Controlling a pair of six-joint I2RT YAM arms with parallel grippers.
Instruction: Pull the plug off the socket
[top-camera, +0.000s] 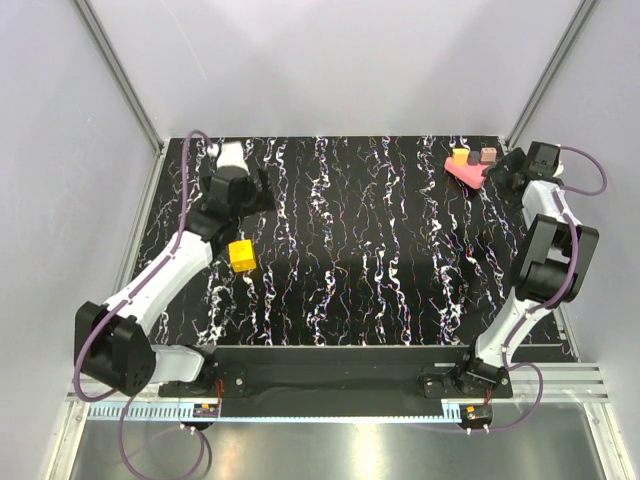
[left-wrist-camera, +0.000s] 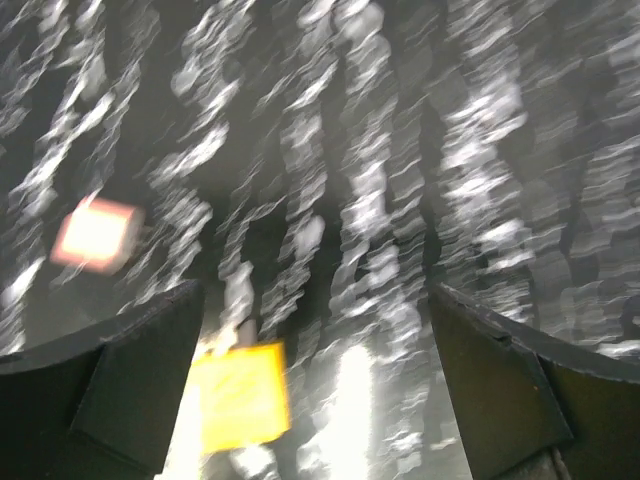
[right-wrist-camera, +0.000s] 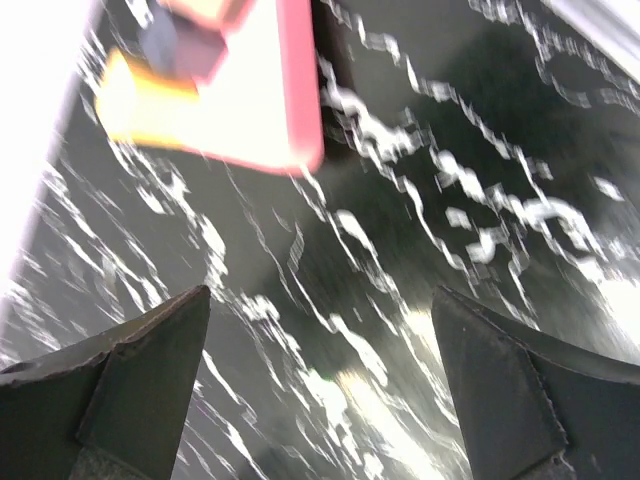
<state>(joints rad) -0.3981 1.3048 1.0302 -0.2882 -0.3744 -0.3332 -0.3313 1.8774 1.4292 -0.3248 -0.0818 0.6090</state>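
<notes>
**A:** Where is your plug?

**B:** Look to the far right corner of the marbled table (top-camera: 380, 260). The pink socket base (top-camera: 465, 172) sits there with a yellow plug, a dark grey plug and a mauve plug (top-camera: 487, 155) seated on top, side by side. A separate yellow block (top-camera: 241, 255) lies loose on the left half, well apart from the base. It looks like a plug already off, but that is only my reading.

**A:** And your tools?

**B:** Your left gripper (left-wrist-camera: 315, 300) stands wide with nothing between its fingers. The yellow block is on the table below it, not held. Your right gripper (right-wrist-camera: 320, 300) is just as wide and empty, close beside the base. I cannot tell whether it touches.

**A:** Why is the right one there?

**B:** I judge it is placed to steady the base or to take a seated plug, and the wide spread suits either.

**A:** What's the risk?

**B:** The base looks unfixed, so pulling a plug without bracing it would likely drag it along. Both wrist views are smeared, so check your alignment from above before you close.
</notes>
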